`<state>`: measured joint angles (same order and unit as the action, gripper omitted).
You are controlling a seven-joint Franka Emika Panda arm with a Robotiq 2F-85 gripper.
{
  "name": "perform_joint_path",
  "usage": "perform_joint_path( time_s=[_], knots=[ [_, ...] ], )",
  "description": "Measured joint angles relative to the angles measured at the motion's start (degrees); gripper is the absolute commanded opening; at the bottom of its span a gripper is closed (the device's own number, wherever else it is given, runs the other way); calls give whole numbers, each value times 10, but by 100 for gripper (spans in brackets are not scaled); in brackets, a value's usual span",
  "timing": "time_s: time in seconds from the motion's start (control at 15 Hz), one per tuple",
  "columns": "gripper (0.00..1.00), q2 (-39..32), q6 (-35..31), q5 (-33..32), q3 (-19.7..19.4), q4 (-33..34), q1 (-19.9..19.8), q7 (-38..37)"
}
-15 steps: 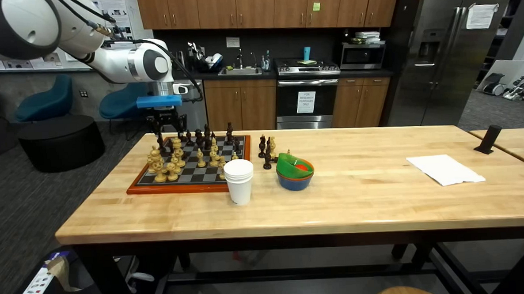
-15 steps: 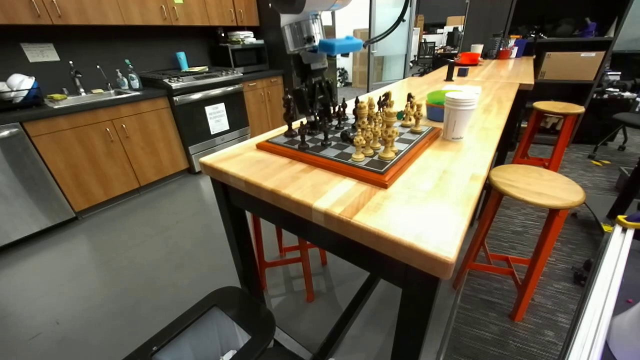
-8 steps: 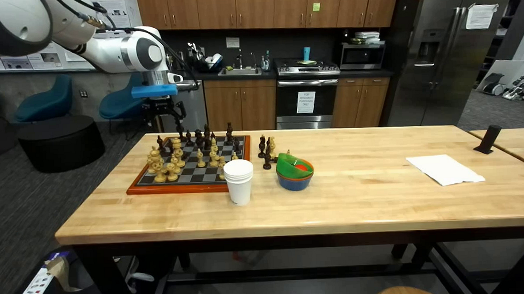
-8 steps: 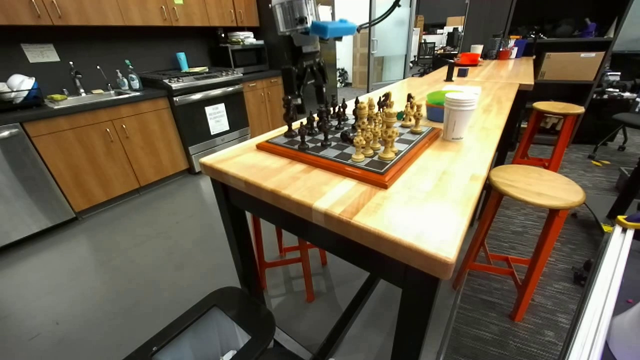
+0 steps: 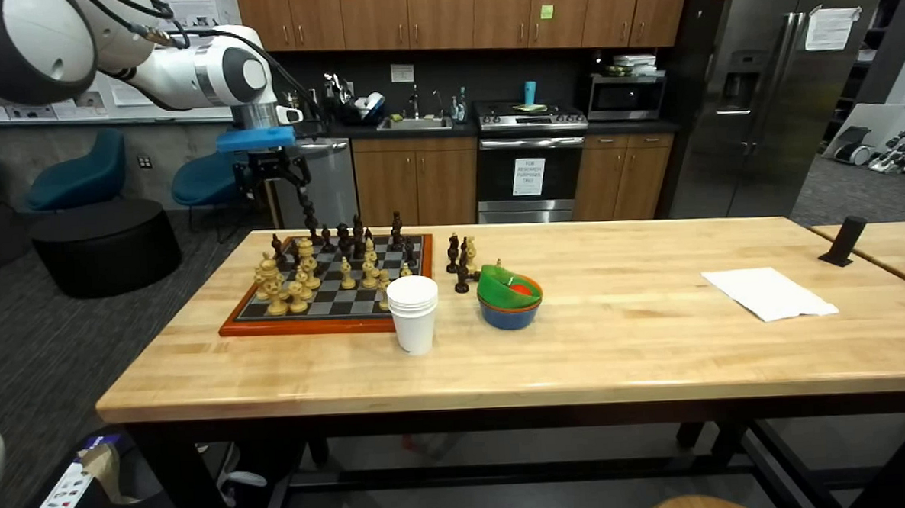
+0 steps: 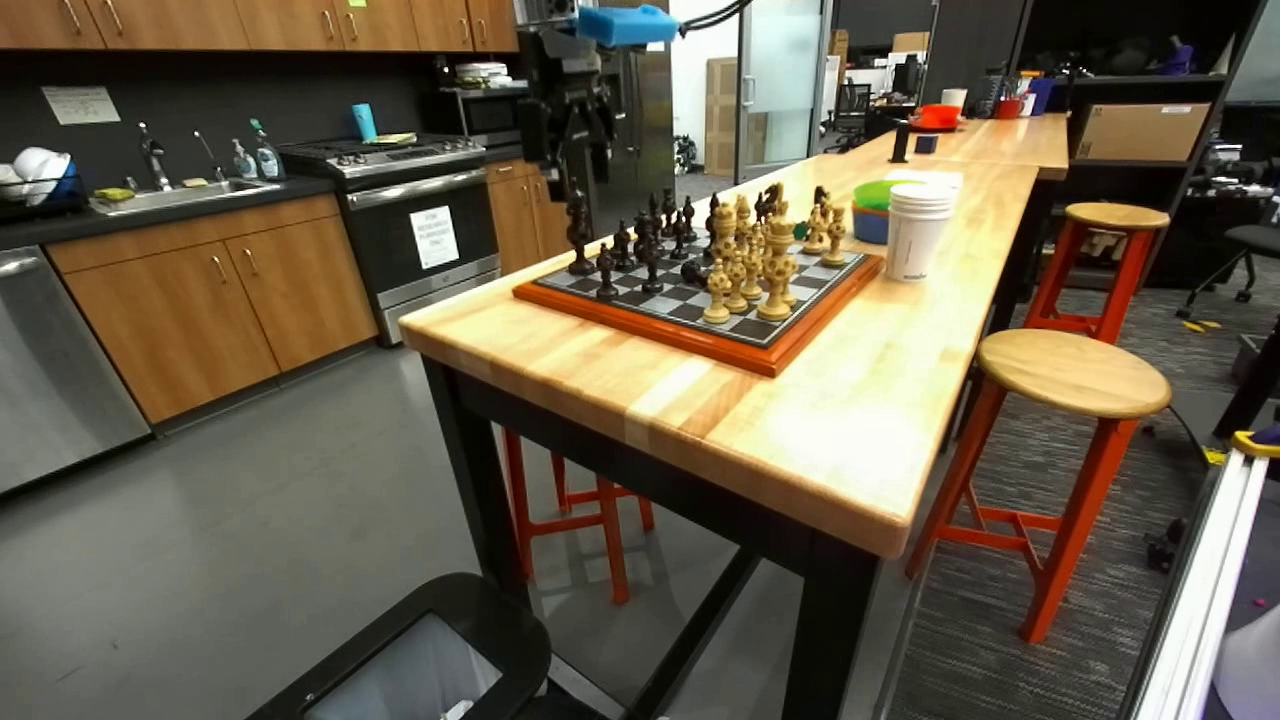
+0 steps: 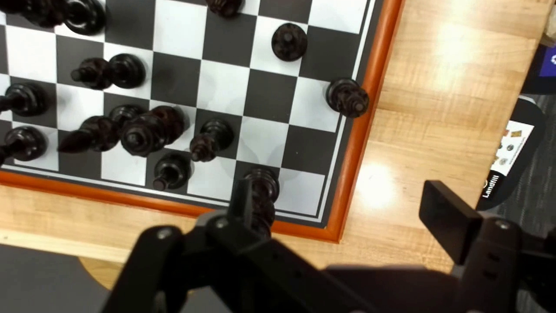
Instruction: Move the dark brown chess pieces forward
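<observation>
Several dark brown chess pieces stand on the far half of the chessboard [image 5: 333, 325] in both exterior views [image 5: 343, 240] [image 6: 606, 272]. One dark piece [image 6: 693, 272] looks tipped over; I cannot be sure. In the wrist view, single dark pieces [image 7: 289, 42] [image 7: 347, 98] stand apart from the back group. My gripper [image 5: 275, 187] is open and empty above the board's far corner, its fingers wide apart in the wrist view [image 7: 343, 208]. One finger [image 7: 240, 198] partly hides a tall dark corner piece [image 7: 267, 184], which stands below it. Tan chess pieces [image 5: 270, 281] stand on the near half.
A stack of white cups [image 5: 414, 320] stands by the board's near edge. Stacked bowls [image 5: 509, 316] and a few loose chess pieces [image 5: 461, 286] are beside the board. The board's raised frame [image 6: 650, 325] lies close to the table's end [image 6: 640, 440].
My open gripper has risen from among the dark pieces and shifted left in both exterior views. The pieces it hid now show; none visibly moved.
</observation>
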<state>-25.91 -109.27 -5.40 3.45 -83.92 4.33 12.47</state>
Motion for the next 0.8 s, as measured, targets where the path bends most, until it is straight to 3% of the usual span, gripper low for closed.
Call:
perform_joint_path(
  time_s=[0.53,0.8],
  knots=[
    [99,-16,42,0,1,25,19,-61],
    [95,-15,59,1,2,22,31,-98]
  ],
)
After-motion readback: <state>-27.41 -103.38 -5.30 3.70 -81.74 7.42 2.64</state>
